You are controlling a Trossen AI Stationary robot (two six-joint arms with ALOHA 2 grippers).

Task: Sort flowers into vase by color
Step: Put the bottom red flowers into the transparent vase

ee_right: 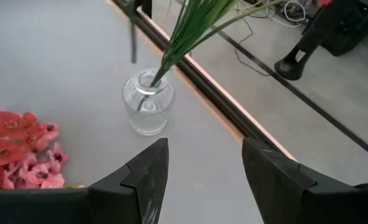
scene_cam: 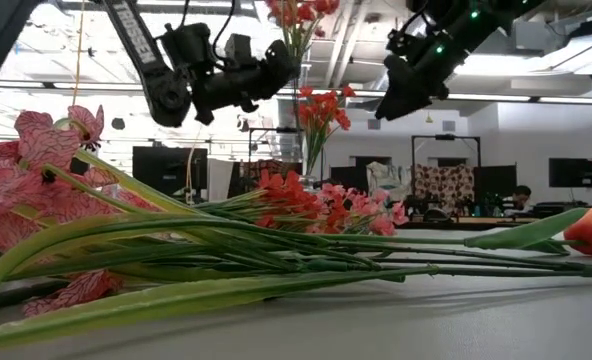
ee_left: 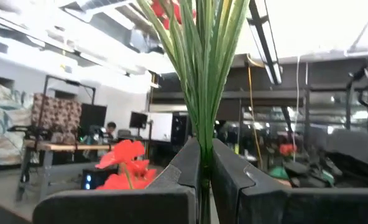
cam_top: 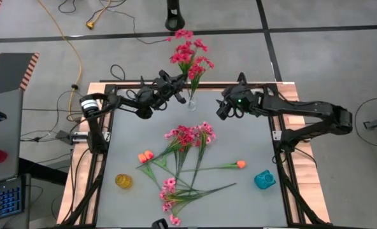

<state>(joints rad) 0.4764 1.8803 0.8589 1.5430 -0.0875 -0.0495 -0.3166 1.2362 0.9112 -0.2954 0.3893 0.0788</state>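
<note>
Two grippers are up at the far edge of the table, and my left gripper (cam_top: 173, 88) is the one working: its fingers (ee_left: 230, 180) are pinching the green stems (ee_left: 202, 74) of a red bunch (cam_top: 190, 52) whose ends are sitting in the clear glass vase (cam_top: 192, 102). My right gripper (cam_top: 223, 111) is hovering nearby with its fingers (ee_right: 277, 180) spread and nothing between them, looking down on the vase (ee_right: 148, 102).

I am judging that the placing of this red bunch is nearly done; the next move calls for me to let go without tipping the vase, then lift clear of the blooms.

Farther out, the remaining flowers are lying loose on the grey table (cam_top: 252, 146): a red and pink spray (cam_top: 190, 135) at the middle, a pink cluster (cam_top: 169, 194) toward the near side, two orange buds (cam_top: 145, 156) on the left and another orange bud (cam_top: 241, 164) on the right. A yellow vase (cam_top: 123, 181) and a teal vase (cam_top: 264, 180) are standing near the front corners.

The clear vase is sitting just beside the table's far edge (ee_right: 221, 99), so I am seeing little room behind it; open surface is lying on both sides of it.
</note>
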